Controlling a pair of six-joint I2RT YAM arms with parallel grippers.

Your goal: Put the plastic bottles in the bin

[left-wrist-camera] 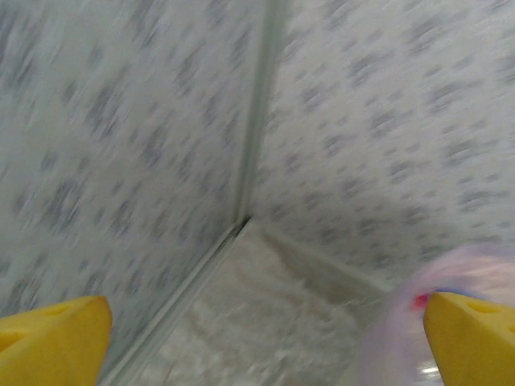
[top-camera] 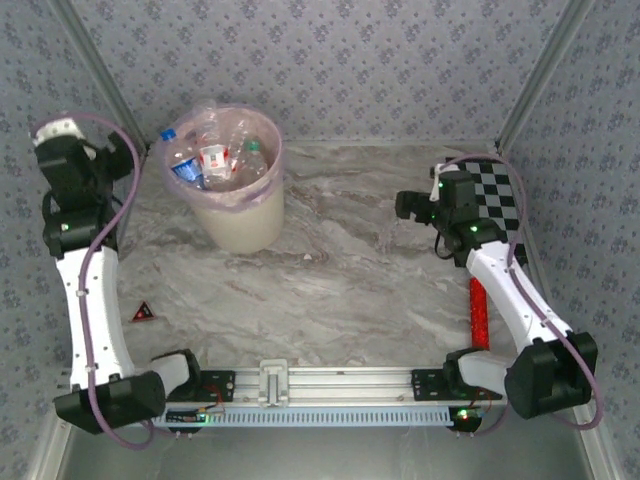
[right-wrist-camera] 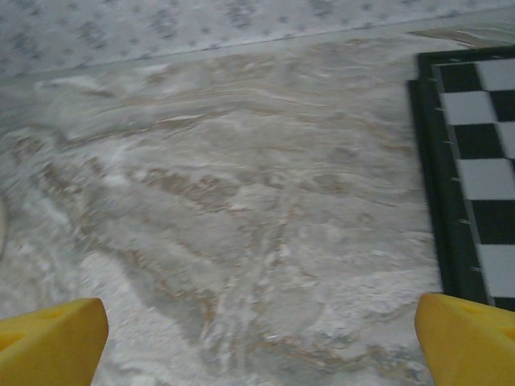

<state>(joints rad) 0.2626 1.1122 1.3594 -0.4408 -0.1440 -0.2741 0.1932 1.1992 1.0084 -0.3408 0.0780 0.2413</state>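
Several plastic bottles (top-camera: pixel 215 160) lie heaped inside the bin (top-camera: pixel 240 225) at the upper left of the top view. Every bottle I can make out is within its pink-lilac bag (left-wrist-camera: pixel 451 273), so the job looks about finished.

The main risk, as I judge it, is the left arm beside the bin. The left hand (left-wrist-camera: pixel 264 338) is spread wide with nothing between its yellow fingers, and the bag's edge shows at the lower right of its blurred wrist view. A careless swing from there could snag the liner or knock the rim. The bin looks light, so it might tip and spill the heap back onto the tabletop (top-camera: pixel 340 270). The pile also sits high, so a nudge could roll a bottle over the edge.

The right hand (right-wrist-camera: pixel 261 342) is likewise wide open and empty over bare marble-patterned surface, with the chequered board (top-camera: pixel 505 195) just to its right. A red cylinder (top-camera: pixel 479 315) lies by the right arm at the lower right. Grabbing it as if it were a bottle would be a mistake.

As for writing, one bottle carries a red-and-white label, another a blue one, and one has a green cap. No brand or word is legible. A small red triangle sticker (top-camera: pixel 142 313) sits at the left, its symbol too small to read.
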